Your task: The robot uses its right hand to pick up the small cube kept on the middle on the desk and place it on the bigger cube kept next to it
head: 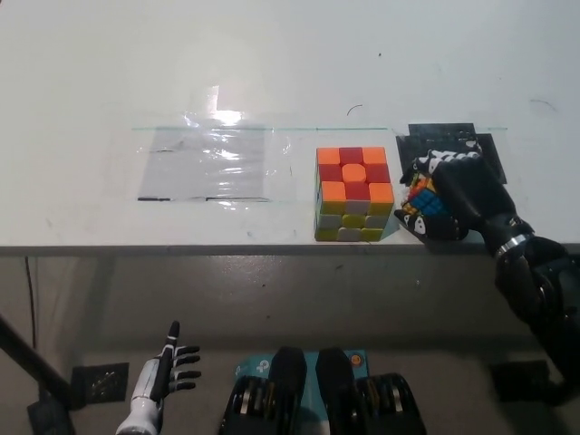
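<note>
The bigger cube (pixel 353 193), with orange and red squares on top and yellow and white ones on its front, stands near the desk's front edge. Just to its right my black right hand (pixel 453 195) is shut on the small cube (pixel 423 199), whose blue, yellow and orange squares show between the fingers. The small cube sits tilted, low over the desk and beside the bigger one, apart from it by a narrow gap. Much of the small cube is hidden by the hand. My white left hand (pixel 163 379) rests open below the desk at the lower left.
A clear plastic sheet (pixel 208 165) lies on the white desk (pixel 272 63) left of the bigger cube. A black patch (pixel 444 136) marks the desk behind my right hand. The desk's front edge runs just below the cubes.
</note>
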